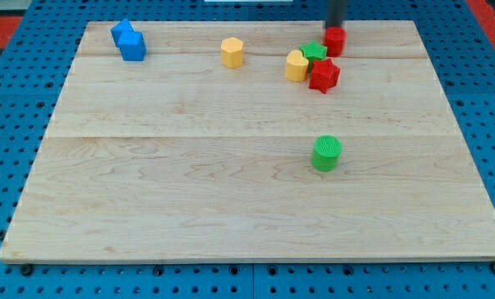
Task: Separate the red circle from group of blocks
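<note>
Four blocks crowd the far right of the board (231, 208): the red circle (335, 40) touches the green star (315, 51), with the yellow heart (296, 66) and red star (323, 75) just nearer. My tip (335, 27), a bare rod with nothing to open or hold, sits against the circle's far side. A push toward me could jam the circle deeper into the group.

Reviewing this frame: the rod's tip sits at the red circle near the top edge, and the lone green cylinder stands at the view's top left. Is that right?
Not quite. My tip is at the red circle, but the green cylinder stands alone right of centre, lower on the board, as the camera view shows. The blue blocks hold the top left.
</note>
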Tool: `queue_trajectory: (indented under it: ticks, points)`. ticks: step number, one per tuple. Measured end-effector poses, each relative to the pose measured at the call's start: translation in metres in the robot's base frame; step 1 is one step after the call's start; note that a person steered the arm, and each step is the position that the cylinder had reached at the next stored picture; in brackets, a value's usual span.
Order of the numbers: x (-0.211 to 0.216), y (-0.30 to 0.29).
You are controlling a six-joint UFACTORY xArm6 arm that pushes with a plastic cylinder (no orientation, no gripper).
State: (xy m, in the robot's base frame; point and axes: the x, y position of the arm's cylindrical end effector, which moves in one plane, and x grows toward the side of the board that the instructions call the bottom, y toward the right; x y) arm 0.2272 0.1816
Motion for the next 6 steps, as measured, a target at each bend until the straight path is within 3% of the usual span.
queue_trajectory:
  ticks: [1,3,4,5,6]
  points:
    - [0.057,0.006]
    - [0.009,0.042]
    - [-0.014,0.011]
    - [-0.013,-0.035]
    - [0.031,-0.040]
